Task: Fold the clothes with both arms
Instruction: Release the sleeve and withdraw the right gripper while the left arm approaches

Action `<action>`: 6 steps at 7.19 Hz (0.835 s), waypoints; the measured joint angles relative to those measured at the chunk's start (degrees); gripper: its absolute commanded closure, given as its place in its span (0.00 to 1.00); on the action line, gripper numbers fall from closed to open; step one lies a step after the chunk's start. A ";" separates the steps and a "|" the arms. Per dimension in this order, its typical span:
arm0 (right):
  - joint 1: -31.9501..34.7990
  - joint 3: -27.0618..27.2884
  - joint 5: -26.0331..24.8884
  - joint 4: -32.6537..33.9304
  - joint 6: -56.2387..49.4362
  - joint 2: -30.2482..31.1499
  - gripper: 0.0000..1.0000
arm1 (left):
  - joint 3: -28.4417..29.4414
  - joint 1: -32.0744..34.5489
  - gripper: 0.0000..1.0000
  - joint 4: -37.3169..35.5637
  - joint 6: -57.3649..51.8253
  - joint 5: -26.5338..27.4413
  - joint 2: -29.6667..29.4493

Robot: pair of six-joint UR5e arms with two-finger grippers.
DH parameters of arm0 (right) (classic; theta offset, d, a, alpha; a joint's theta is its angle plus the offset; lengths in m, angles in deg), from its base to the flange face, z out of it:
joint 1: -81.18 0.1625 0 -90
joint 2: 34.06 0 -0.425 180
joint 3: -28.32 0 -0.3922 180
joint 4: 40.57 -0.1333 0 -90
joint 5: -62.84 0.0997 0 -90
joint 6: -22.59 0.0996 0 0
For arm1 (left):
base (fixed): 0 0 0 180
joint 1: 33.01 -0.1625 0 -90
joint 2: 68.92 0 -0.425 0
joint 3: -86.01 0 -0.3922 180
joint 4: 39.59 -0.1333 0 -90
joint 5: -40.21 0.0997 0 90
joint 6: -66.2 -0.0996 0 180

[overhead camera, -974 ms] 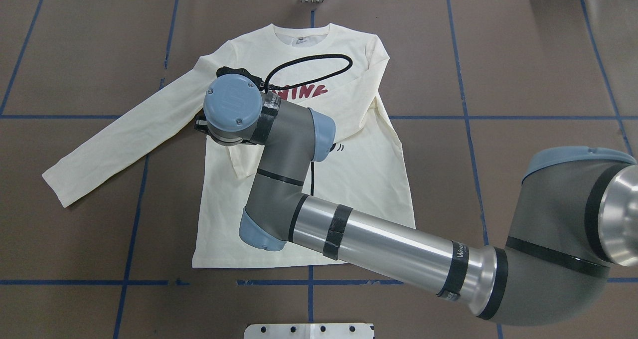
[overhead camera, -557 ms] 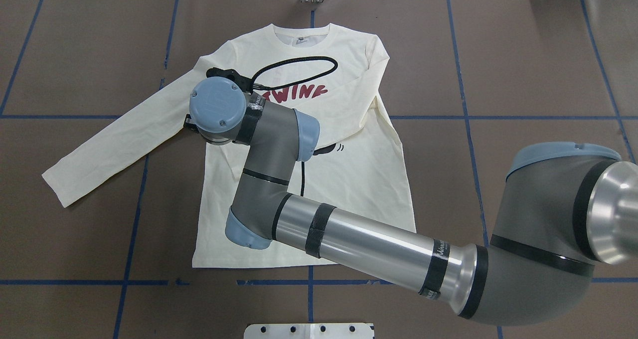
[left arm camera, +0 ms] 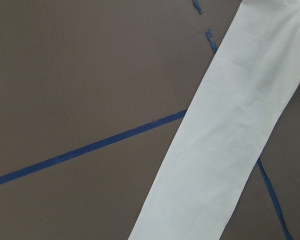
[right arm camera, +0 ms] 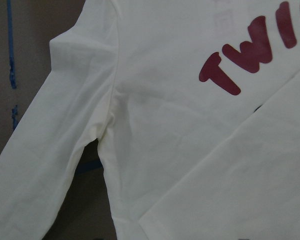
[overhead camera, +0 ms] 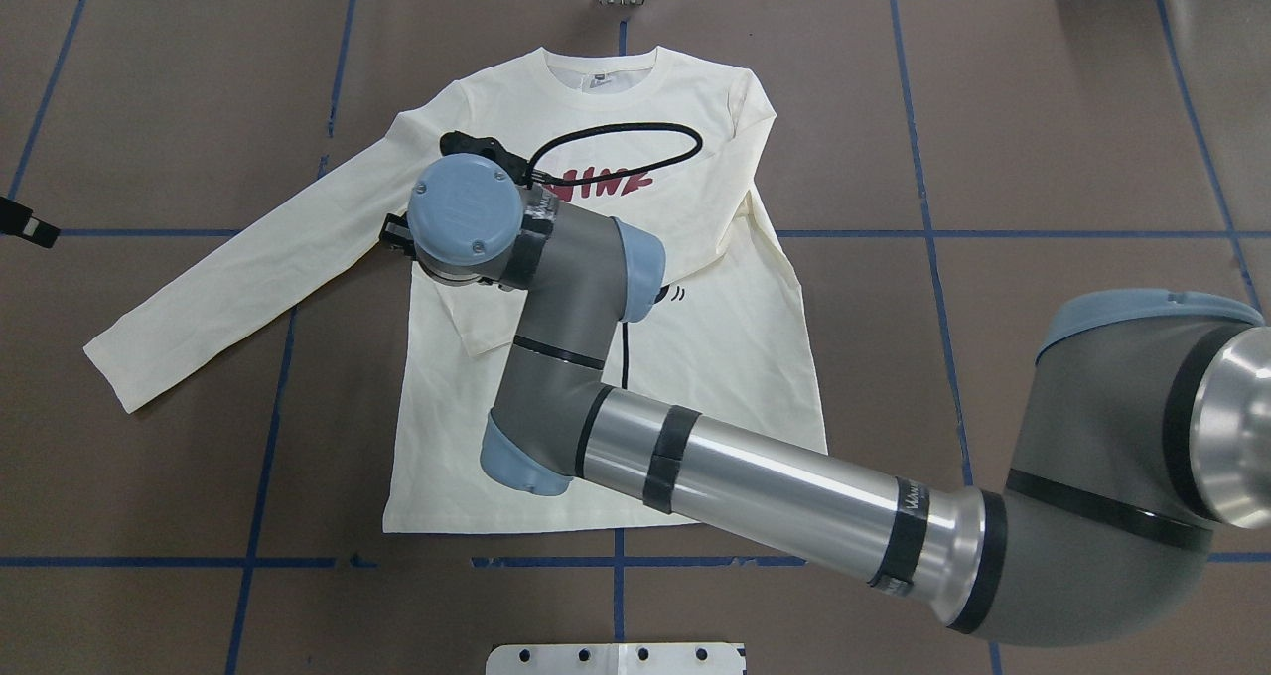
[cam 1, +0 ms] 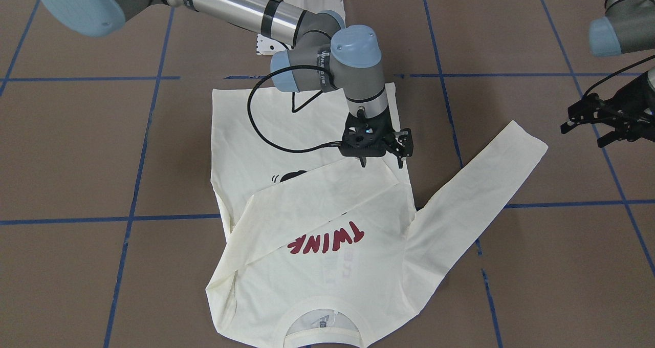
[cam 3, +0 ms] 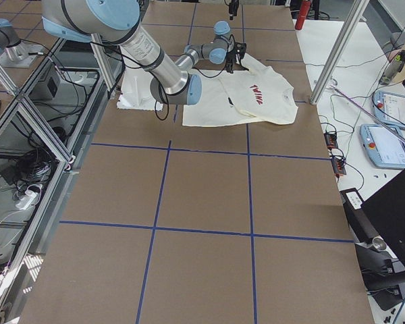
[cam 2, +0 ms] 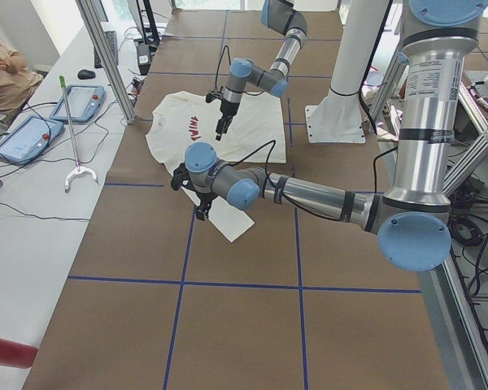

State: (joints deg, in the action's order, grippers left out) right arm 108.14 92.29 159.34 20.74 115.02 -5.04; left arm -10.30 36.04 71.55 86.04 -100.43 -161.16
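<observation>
- Noted right end effector (cam 1: 381, 159) released, fingers spread, poised just over cuff of folded sleeve (cam 1: 317, 194) across T-shirt (cam 1: 358, 281) chest.
- Noted left end effector (cam 1: 583, 129) released, near cuff of outstretched sleeve (cam 1: 481, 179), not touching.
- Found T-shirt flat on surface (cam 1: 77, 148) beneath right end effector, print up.

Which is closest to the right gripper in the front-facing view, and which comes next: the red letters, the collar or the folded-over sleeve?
Counting from the right gripper:
1. Folded-over sleeve: its end lies right under the gripper.
2. Red letters: on the chest, lower in the view.
3. Collar: at the view's bottom edge, farthest away.
</observation>
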 measured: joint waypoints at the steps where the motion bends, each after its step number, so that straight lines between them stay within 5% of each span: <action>1: 2.36 7.26 3.45 1.22 0.05 6.19 0.01 | 2.40 -2.32 0.03 2.35 3.75 0.08 0.02; 4: 12.30 27.09 17.54 3.80 -4.46 26.73 0.01 | 7.17 -6.92 0.10 9.05 11.32 0.70 0.33; 6: 17.95 33.92 23.11 3.77 -14.27 37.76 0.01 | 8.63 -9.12 0.16 12.15 14.76 1.40 0.86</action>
State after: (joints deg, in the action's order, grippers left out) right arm 126.09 126.21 182.46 24.51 100.76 32.72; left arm -1.67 26.92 83.70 100.79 -99.02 -160.31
